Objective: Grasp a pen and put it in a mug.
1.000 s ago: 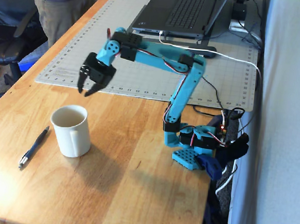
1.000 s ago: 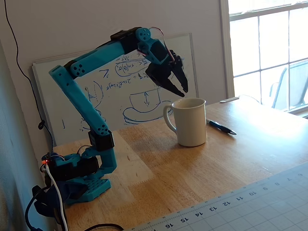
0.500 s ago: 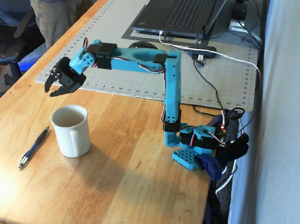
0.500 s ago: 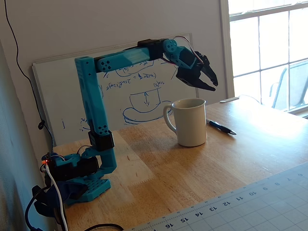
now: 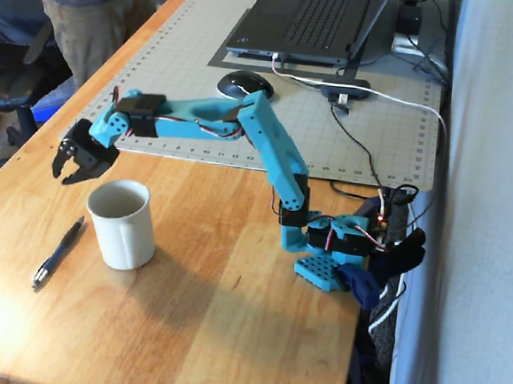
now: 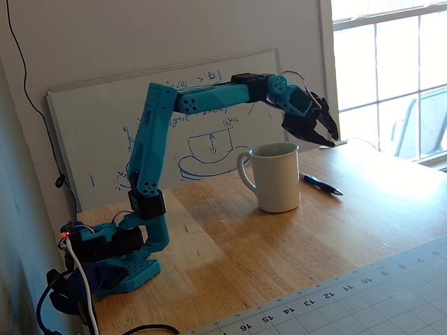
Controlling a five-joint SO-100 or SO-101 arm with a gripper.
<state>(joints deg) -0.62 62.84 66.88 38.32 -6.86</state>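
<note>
The cream-white mug stands upright on the wooden table, and it also shows in the other fixed view with its handle toward the arm's base. The dark pen lies flat on the table to the left of the mug; in the other fixed view the pen lies just behind and right of the mug. My gripper hangs in the air above the table, past the mug and above the pen's far end, jaws open and empty. It shows above and right of the mug in the other fixed view.
A grey cutting mat holds a laptop, a black mouse and cables behind the arm. A whiteboard leans on the wall. A person stands at the table's far left corner. The arm's base sits near the right edge.
</note>
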